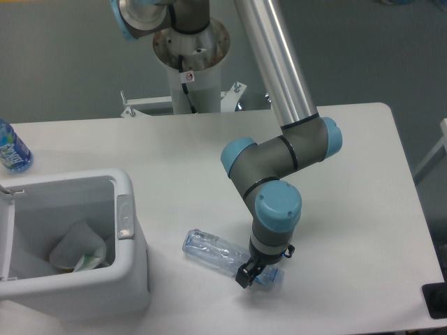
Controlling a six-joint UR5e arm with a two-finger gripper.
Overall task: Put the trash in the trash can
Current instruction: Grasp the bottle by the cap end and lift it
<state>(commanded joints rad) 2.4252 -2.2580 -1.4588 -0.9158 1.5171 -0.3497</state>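
The crushed clear plastic bottle lies on the white table, its bluish cap end at the lower right. My gripper is down over that cap end, fingers on either side of it; I cannot tell whether they are closed on it. The white boxy trash can stands at the lower left. Inside it lies something pale and crumpled that may be the napkin.
An intact blue-labelled water bottle stands at the table's far left edge. The robot's base column is behind the table. The table top carries on well below the gripper.
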